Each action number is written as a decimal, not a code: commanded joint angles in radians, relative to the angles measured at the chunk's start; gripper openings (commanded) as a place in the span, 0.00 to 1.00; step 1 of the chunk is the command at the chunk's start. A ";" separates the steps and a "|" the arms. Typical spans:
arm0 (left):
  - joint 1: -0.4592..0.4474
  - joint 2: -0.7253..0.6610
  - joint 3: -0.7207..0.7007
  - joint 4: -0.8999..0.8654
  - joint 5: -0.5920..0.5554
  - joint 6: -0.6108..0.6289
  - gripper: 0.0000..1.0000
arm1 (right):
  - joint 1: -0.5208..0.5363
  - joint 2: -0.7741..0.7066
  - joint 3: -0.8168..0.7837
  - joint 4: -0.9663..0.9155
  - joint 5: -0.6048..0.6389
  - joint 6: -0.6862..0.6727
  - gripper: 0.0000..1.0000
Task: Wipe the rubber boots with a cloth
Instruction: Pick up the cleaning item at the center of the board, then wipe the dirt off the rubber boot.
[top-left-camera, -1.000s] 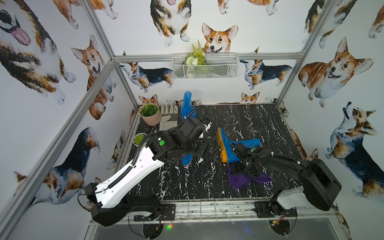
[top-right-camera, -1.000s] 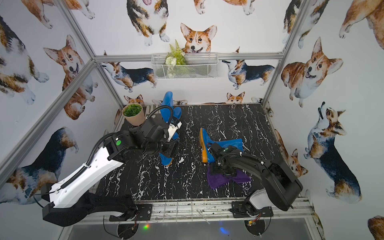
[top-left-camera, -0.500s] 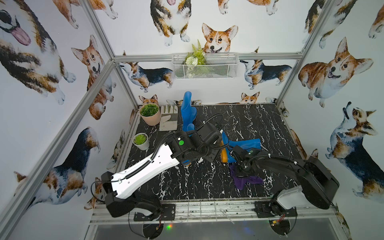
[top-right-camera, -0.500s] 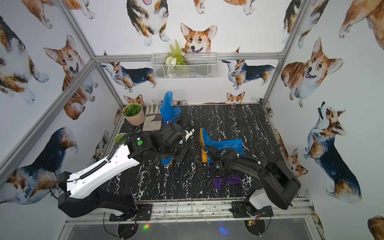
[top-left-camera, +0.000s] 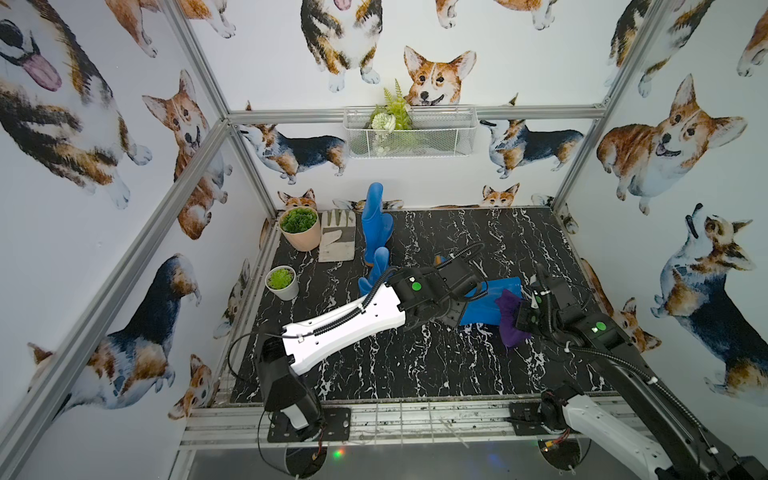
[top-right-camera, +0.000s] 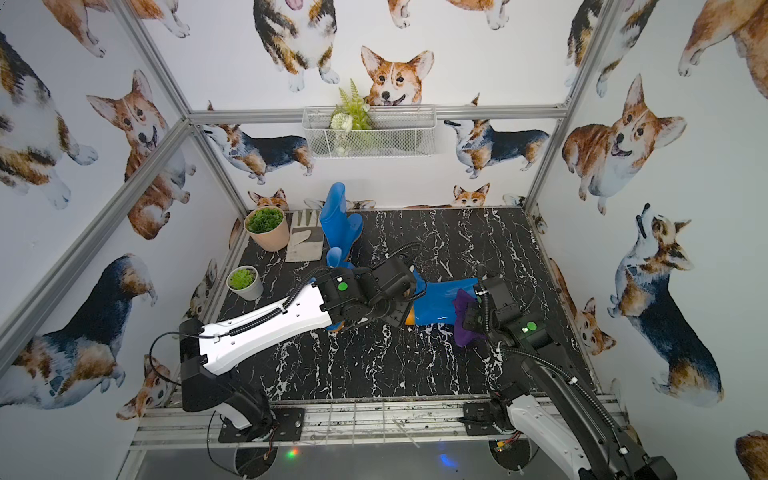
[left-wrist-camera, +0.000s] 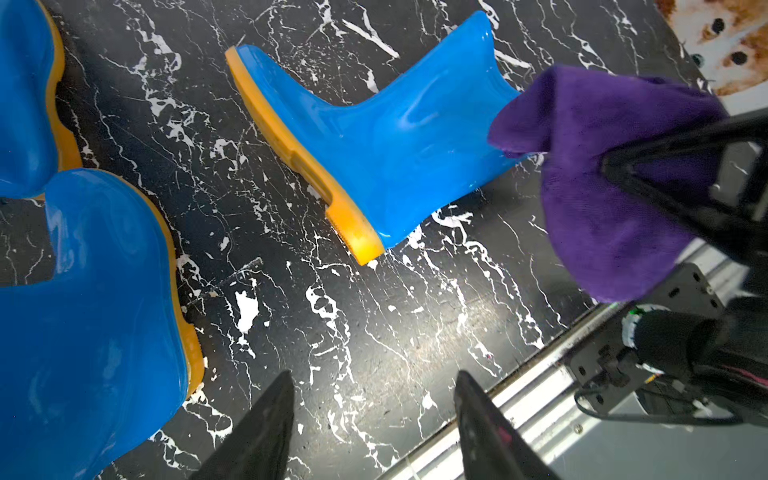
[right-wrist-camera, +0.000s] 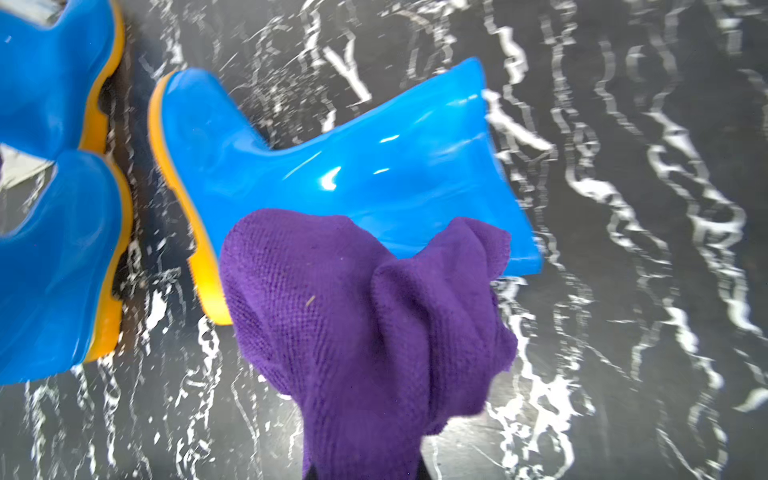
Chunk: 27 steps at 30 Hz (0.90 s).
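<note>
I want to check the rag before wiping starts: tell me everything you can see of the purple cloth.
The purple cloth is soft, dark-purple, finely textured fabric, bunched into loose folds. The right gripper has its fingers shut on it, and it droops from them by the open shaft end of the blue boot lying on its side. Whether it touches the boot or the table cannot be told.

I count three blue rubber boots (top-left-camera: 376, 224), one purple cloth (top-left-camera: 510, 322), two potted plants, in a peach pot (top-left-camera: 305, 243) and a white pot (top-left-camera: 289, 292), one work glove (top-left-camera: 337, 243), one wire basket (top-left-camera: 436, 141), and two robot arms (top-left-camera: 345, 328).
</note>
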 joint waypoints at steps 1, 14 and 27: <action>0.003 0.067 0.001 0.086 -0.045 -0.048 0.64 | -0.029 0.005 0.003 -0.034 -0.055 -0.049 0.00; 0.084 0.348 -0.018 0.254 0.047 -0.125 0.64 | -0.032 -0.012 -0.037 0.022 -0.179 -0.033 0.00; 0.080 0.246 -0.171 0.234 0.060 -0.170 0.02 | -0.031 0.006 -0.026 0.080 -0.312 -0.062 0.00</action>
